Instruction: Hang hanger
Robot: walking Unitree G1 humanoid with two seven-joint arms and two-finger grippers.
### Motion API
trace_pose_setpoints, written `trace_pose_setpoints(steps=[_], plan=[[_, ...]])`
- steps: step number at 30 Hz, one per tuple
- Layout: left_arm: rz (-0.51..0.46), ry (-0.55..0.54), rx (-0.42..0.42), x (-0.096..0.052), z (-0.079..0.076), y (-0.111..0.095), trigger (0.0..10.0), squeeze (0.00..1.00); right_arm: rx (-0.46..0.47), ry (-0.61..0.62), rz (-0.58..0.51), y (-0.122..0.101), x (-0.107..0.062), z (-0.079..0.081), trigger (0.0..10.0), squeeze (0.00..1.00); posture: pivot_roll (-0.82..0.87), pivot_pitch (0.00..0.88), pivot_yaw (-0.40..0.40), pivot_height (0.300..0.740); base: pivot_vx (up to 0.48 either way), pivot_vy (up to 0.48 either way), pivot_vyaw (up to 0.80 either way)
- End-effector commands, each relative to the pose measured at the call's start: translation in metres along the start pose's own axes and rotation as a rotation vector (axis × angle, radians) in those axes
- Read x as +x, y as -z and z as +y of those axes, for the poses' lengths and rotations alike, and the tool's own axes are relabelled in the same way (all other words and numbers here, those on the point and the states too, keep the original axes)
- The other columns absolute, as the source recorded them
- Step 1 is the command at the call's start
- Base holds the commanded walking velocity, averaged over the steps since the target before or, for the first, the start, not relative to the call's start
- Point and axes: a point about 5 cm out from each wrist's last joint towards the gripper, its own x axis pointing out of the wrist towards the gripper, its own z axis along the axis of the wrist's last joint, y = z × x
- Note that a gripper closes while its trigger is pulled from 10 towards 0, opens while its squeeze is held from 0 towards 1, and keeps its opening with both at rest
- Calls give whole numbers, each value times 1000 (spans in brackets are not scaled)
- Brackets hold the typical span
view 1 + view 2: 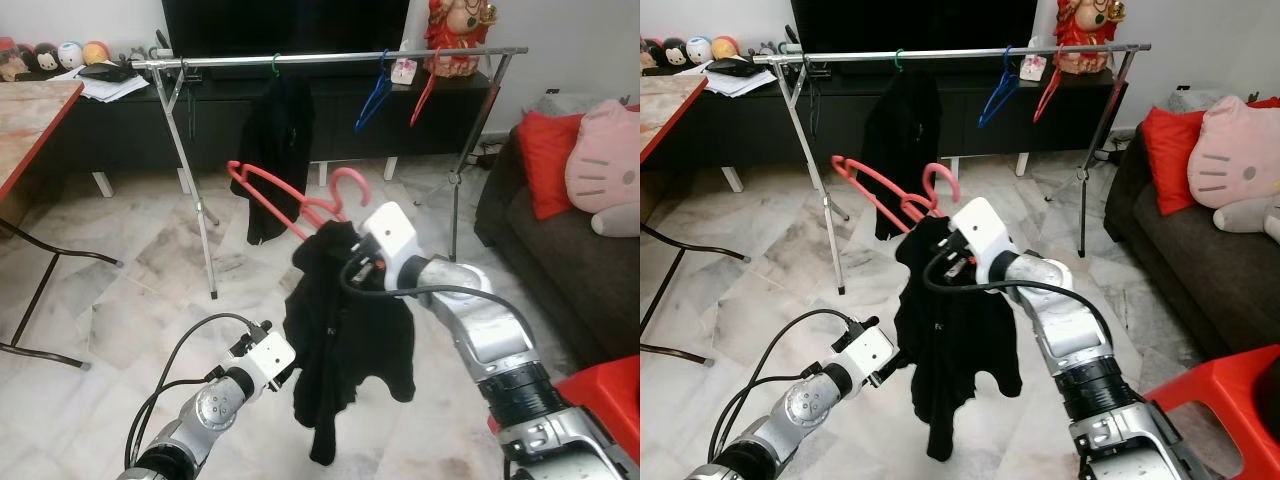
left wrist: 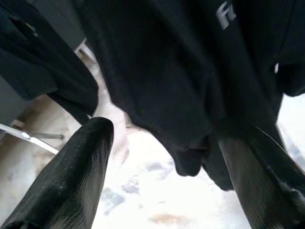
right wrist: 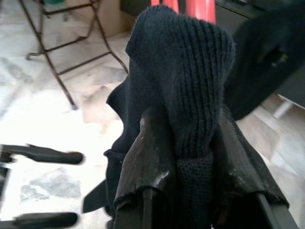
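Note:
My right gripper [image 3: 190,138] is shut on the knit collar of a black garment [image 1: 345,330], which hangs from a red hanger [image 1: 290,200] held up in mid-air in front of the clothes rail [image 1: 330,58]. The hanger's hook [image 1: 350,185] points up, well below the rail. Low down, my left gripper [image 2: 164,138] stands open at the garment's lower hem, and its fingers [image 2: 257,176] are just short of the cloth. On the rail hang another black garment [image 1: 278,140] on a green hook, a blue hanger [image 1: 375,95] and a red hanger [image 1: 425,95].
A dark sofa [image 1: 560,250] with a red cushion and a pink plush stands on the right. A red stool [image 1: 605,395] is beside my right arm. A folding table [image 1: 30,110] is at the left. A low black TV cabinet [image 1: 130,125] runs behind the rail.

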Motion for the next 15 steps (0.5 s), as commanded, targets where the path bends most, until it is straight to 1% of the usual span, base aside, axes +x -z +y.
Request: trace_pose_setpoints(steps=[1, 5, 8, 11, 12, 14, 15], plan=[[-8, 8, 20, 3, -2, -2, 10000, 0, -33, -23, -45, -15, 3, 6, 0, 0, -97, 0, -47, 740, 0, 0, 0], [-13, 54, 37, 2, -9, -2, 10000, 0, -34, -37, -48, -18, 6, 12, 0, 0, -97, 0, -47, 740, 0, 0, 0], [-11, 42, 57, 3, -11, -1, 10000, 0, -35, -47, -61, -24, 7, 14, 0, 0, -100, 2, -47, 740, 0, 0, 0], [-3, 21, 81, 4, -10, -1, 10000, 0, -40, -53, -61, -26, 6, 14, 0, 0, -101, 3, -47, 740, 0, 0, 0], [11, 12, 122, 5, -9, 0, 10000, 0, -44, -53, -58, -26, 6, 14, 0, 0, -98, 5, -48, 740, 0, 0, 0], [17, 10, 138, 5, -9, 0, 10000, 0, -45, -52, -57, -26, 6, 14, 0, 0, -98, 5, -48, 740, 0, 0, 0], [61, 14, 163, 5, -9, 5, 10000, 0, -47, -52, -55, -26, 6, 14, 0, 0, -101, 6, -46, 740, 0, 0, 0]])
